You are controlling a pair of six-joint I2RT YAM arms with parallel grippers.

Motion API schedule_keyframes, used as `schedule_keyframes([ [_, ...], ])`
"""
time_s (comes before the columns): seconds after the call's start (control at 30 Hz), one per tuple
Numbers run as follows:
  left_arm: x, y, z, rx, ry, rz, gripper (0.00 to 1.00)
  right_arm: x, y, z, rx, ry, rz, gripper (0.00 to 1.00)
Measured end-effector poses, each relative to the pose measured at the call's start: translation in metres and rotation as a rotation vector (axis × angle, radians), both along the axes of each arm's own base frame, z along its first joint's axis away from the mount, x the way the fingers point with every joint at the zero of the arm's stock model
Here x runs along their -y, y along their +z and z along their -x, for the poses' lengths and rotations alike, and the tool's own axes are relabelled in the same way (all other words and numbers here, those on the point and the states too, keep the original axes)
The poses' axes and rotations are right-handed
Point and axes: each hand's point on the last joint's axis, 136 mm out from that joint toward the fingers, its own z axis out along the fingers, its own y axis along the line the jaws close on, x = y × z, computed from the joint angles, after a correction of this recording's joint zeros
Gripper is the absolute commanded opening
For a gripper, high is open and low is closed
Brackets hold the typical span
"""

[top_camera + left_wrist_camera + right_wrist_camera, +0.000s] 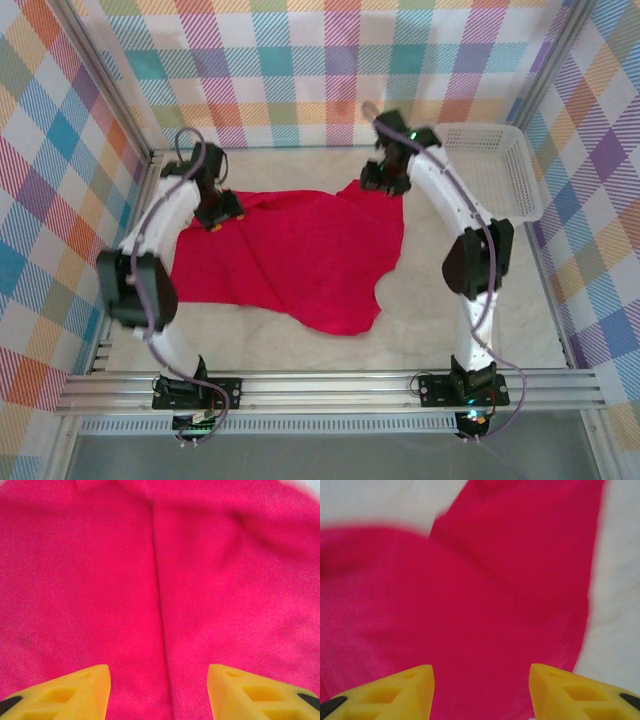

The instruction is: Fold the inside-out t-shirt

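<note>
The inside-out t-shirt (290, 255) is bright red and lies spread on the pale table, with a flap reaching toward the front at the middle. My left gripper (218, 212) hovers over its far left corner. In the left wrist view the yellow fingers (80, 692) stand apart over red cloth (160, 580) with a seam running between them, gripping nothing. My right gripper (385, 180) is above the shirt's far right corner. Its fingers (570, 692) are also apart, with loose red cloth (485, 605) below and bare table beside it.
A white mesh basket (495, 165) stands at the back right. Checkered walls (300, 70) close in the back and both sides. An aluminium rail (330, 385) runs along the near edge, where both arm bases are bolted.
</note>
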Motion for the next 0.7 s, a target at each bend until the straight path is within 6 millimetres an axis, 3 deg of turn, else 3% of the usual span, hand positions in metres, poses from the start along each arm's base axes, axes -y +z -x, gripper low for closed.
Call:
schedule_keyframes([
  [0.1,0.011,-0.006,0.044,0.028,-0.033,0.037,0.51,-0.027,-0.034,0.08,-0.101,0.127,-0.018,0.58],
  [0.23,0.016,-0.055,0.077,-0.064,-0.02,0.079,0.5,-0.031,-0.071,0.155,-0.212,0.183,-0.061,0.66],
  [0.33,0.029,-0.086,0.104,-0.131,-0.046,0.094,0.5,-0.031,-0.096,0.185,-0.274,0.186,-0.067,0.67],
  [0.43,0.04,-0.1,0.121,-0.157,-0.071,0.1,0.49,-0.031,-0.118,0.207,-0.332,0.18,-0.07,0.67],
  [0.5,0.043,-0.104,0.121,-0.156,-0.073,0.102,0.49,-0.032,-0.128,0.219,-0.365,0.175,-0.076,0.67],
  [0.57,0.043,-0.108,0.119,-0.152,-0.06,0.104,0.49,-0.037,-0.132,0.225,-0.379,0.17,-0.093,0.52],
  [0.63,0.042,-0.115,0.116,-0.156,-0.05,0.095,0.49,-0.045,-0.134,0.224,-0.381,0.164,-0.118,0.23],
  [0.67,0.041,-0.119,0.116,-0.163,-0.047,0.086,0.43,-0.047,-0.135,0.223,-0.38,0.158,-0.126,0.13],
  [0.7,0.039,-0.124,0.116,-0.175,-0.04,0.072,0.26,-0.049,-0.136,0.221,-0.381,0.149,-0.13,0.03],
])
